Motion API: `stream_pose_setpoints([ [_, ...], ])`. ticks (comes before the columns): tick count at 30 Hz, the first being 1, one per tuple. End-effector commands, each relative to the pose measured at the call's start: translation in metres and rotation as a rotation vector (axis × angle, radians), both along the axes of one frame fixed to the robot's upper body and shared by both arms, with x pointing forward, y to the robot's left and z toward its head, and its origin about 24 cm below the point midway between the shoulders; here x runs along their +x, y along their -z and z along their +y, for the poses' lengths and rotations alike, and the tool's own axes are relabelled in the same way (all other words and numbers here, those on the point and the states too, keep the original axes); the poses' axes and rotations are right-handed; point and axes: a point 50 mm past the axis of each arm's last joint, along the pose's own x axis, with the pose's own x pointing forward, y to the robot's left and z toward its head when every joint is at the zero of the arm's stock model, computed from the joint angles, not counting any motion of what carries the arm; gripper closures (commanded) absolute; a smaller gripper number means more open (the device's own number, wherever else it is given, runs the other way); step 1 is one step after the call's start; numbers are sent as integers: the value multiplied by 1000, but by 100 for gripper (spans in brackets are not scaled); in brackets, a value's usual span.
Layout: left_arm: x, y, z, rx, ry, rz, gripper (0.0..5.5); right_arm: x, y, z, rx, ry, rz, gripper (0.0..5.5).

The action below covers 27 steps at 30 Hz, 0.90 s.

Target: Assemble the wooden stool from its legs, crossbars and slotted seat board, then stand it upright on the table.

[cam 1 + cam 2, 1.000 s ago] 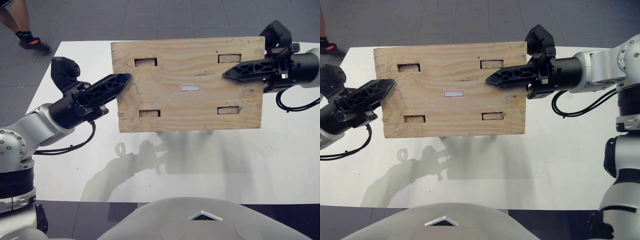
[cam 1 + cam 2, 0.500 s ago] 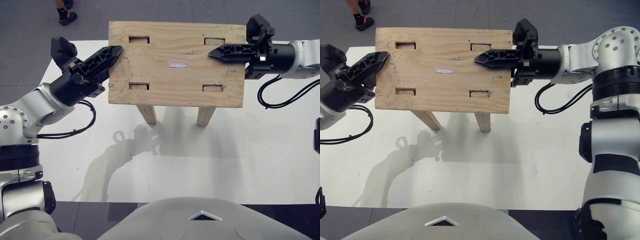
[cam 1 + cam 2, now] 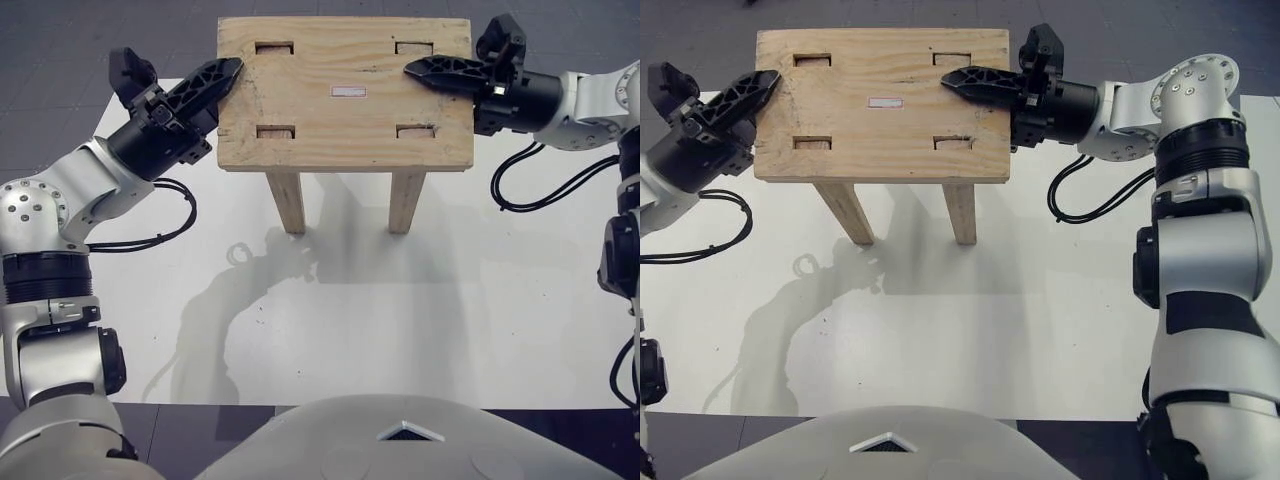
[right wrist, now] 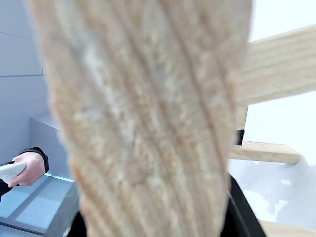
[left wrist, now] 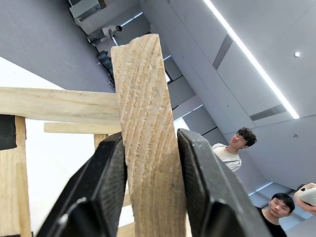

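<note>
The assembled wooden stool [image 3: 345, 95] is held tilted over the far side of the white table [image 3: 400, 310], seat board up, with leg ends showing in the four slots. Two front legs [image 3: 288, 200] reach down toward the table. My left gripper [image 3: 222, 78] is shut on the seat board's left edge; in the left wrist view its black fingers [image 5: 106, 182] clamp the board's end grain [image 5: 148, 148]. At the right edge, my right gripper [image 3: 420, 72] is shut on the board, its upper finger lying over the top. Crossbars [image 5: 59, 106] show under the seat.
The table's white top stretches bare from the stool's legs to the near edge [image 3: 400, 405]. Grey tiled floor [image 3: 60, 60] lies beyond the table's far and left sides.
Both grippers have carried the stool away from me toward the far side of the table. Its front legs have come into view under the seat board.
</note>
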Motion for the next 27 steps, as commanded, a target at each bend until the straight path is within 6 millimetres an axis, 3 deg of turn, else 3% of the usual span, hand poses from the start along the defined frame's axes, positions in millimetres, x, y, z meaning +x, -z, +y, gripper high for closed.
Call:
stream_pose_setpoints([
  [1, -8, 64, -5, 310, 3, 261, 321, -10, 96, -45, -602, 197, 289, 342],
  [4, -8, 65, -4, 297, 1, 258, 294, -11, 95, -45, -581, 179, 287, 267],
  [11, -6, 55, 5, 258, -35, 225, 294, -9, 87, -54, -547, 203, 251, 263],
  [16, -3, 50, 8, 220, -45, 210, 294, -5, 60, -46, -353, 179, 215, 263],
  [20, 0, 53, 5, 222, -5, 232, 294, -15, 71, -47, -236, 132, 200, 171],
  [24, 1, 53, 2, 236, 55, 249, 294, -21, 71, -54, 23, 125, 123, 100],
  [27, 4, 50, 4, 243, 69, 251, 294, -20, 71, -59, 59, 153, 92, 51],
])
